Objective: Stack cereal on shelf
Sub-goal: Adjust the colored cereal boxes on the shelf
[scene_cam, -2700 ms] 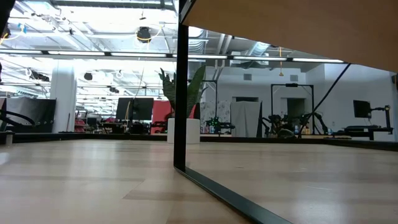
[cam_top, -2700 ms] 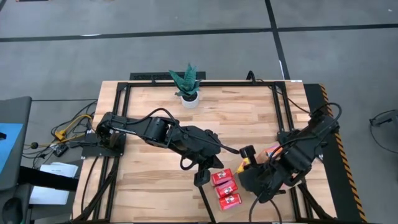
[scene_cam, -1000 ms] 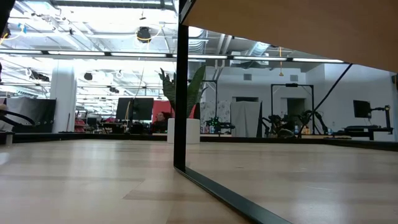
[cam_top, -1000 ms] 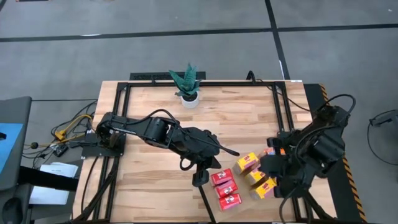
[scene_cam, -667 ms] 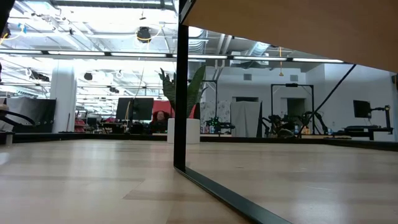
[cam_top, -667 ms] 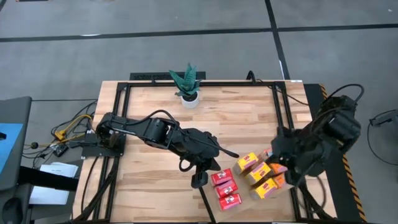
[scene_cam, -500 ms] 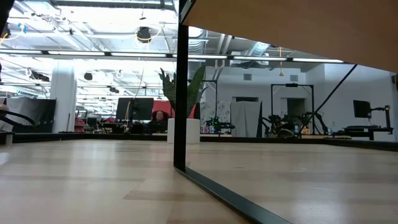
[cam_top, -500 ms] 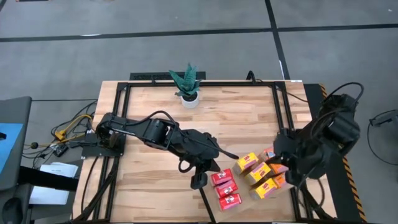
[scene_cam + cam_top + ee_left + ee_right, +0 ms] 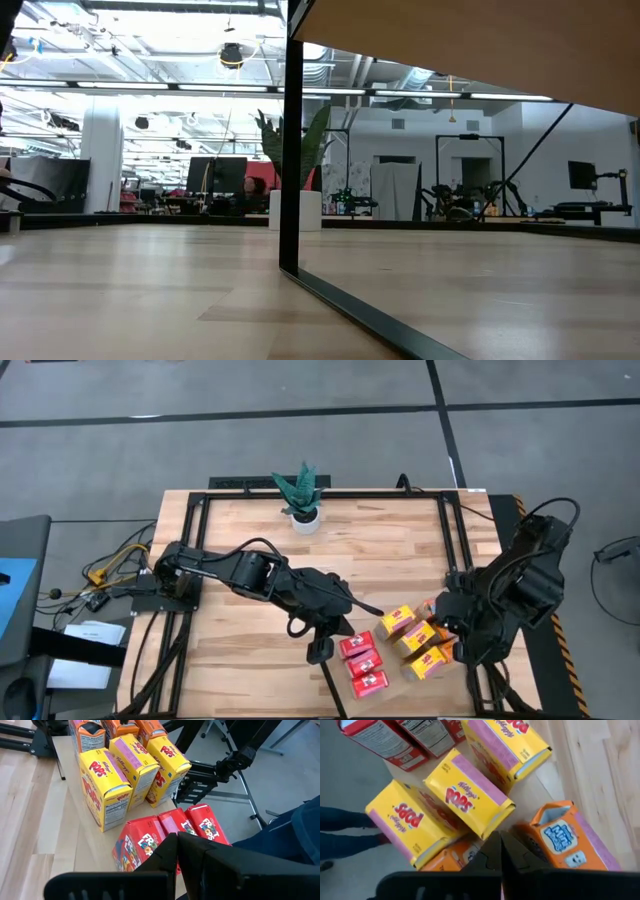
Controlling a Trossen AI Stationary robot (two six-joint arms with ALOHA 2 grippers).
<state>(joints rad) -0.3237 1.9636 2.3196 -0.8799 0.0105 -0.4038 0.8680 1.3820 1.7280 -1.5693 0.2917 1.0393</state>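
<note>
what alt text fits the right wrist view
Three yellow Pops cereal boxes lie side by side on a pale board, red boxes at one end and orange boxes alongside, with the shut right gripper just above them.

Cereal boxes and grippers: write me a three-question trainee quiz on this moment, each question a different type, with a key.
1. True or false: the three red Froot Loops boxes stand in a row beside the yellow Pops boxes.
2. Multiple choice: the right gripper hovers over
A) the potted plant
B) the yellow and orange boxes
C) bare tabletop at the far edge
3. Fill in: the fingers of the left gripper, just above the red boxes, are ____ and hold nothing.

Key
1. True
2. B
3. shut
</note>
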